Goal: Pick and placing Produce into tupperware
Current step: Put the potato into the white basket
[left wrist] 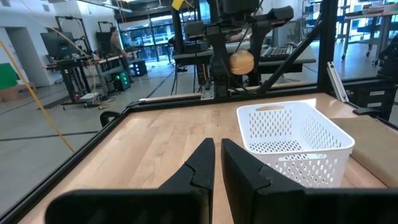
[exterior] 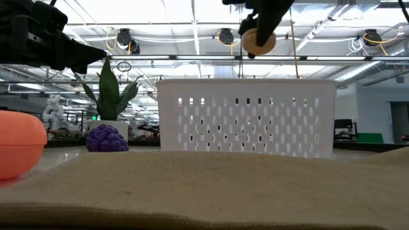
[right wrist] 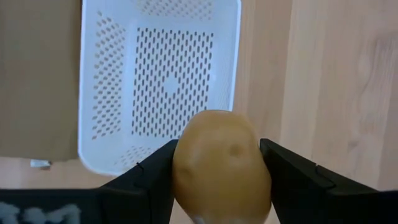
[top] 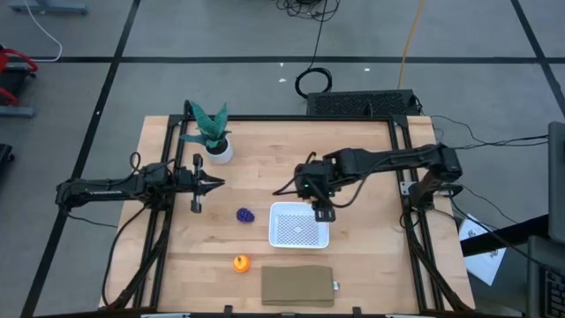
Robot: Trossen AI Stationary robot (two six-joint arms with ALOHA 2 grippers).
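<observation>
The wooden table [top: 265, 146] bears tupperware [top: 299, 224], purple cluster [top: 245, 215], orange ball [top: 240, 262], slab [top: 297, 285], plant [top: 213, 134].

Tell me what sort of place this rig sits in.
Probably a robotics lab or workshop: bare grey taped floor, loose cables behind the wooden table, black metal equipment frames, and ceiling strip lights overhead.

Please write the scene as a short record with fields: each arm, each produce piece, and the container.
right gripper: shut on tan-yellow lump, held above the container's edge
left gripper: shut, empty, waiting at table's left near the plant
white container: empty
purple cluster: on table, left of container
orange ball: on table, beside the brown slab
</observation>
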